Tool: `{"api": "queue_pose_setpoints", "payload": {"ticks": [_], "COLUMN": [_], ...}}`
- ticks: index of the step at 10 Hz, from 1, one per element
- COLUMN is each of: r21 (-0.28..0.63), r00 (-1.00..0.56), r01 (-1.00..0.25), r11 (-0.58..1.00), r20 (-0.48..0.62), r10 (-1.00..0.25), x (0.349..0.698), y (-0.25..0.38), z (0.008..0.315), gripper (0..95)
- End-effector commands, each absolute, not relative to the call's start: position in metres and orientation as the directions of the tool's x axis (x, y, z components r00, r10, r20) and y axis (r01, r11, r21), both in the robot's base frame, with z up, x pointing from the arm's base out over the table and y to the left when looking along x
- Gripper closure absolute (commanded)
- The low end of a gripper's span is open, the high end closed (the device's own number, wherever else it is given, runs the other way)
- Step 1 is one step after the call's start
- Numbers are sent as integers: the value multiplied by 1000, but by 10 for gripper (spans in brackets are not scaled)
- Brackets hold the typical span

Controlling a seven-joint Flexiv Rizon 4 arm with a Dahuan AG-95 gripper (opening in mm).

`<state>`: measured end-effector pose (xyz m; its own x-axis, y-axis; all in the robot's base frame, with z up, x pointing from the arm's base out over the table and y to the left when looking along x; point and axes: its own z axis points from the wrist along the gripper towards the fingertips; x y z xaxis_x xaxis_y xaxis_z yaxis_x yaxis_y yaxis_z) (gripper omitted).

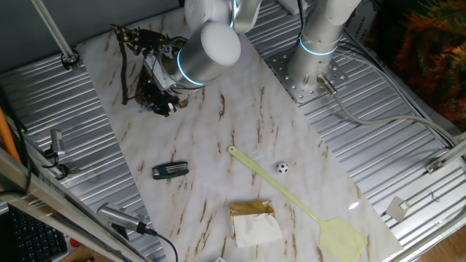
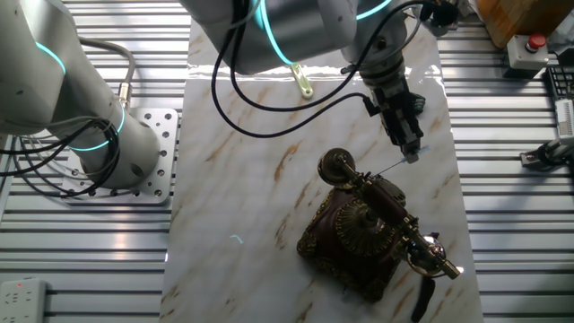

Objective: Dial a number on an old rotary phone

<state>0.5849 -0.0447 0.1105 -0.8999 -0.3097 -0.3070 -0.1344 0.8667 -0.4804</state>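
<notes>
one arm works here, and its gripper (image 2: 411, 148) hangs just beside the old rotary phone (image 2: 372, 235), which sits on the marble surface (image 2: 242, 179) toward the edge far from the arm's base. in the other fixed view the phone lies at about seven o'clock from the fingertips, near but apart from them. its handset (image 2: 386, 206) rests on the cradle with its long axis running from ten o'clock to four o'clock, and the round dial (image 2: 357, 222) sits on the sloped face just below the handset, at roughly seven o'clock from it. the jaws look narrow and pressed close together, though the pictures are too small to say so firmly. a thin line seems to reach from the fingertips toward the handset; what it is cannot be told. judging by this, the coming move turns on carrying the tip past the handset and down to the dial without knocking it. a green fly swatter, a small ball (image 1: 282, 167) and a dark tool (image 1: 170, 170) lie well apart.
</notes>
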Motion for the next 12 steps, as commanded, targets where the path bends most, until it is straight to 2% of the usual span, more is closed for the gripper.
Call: {"api": "queue_pose_setpoints", "payload": {"ticks": [1, 12], "r21": [-492, -510], "r00": [-900, -897], "r01": [-131, -116], "r11": [860, 852], "r20": [-305, -314], "r10": [-312, -310], "x": [585, 585], "y": [-45, -46], "z": [109, 105], "gripper": [950, 950]}}
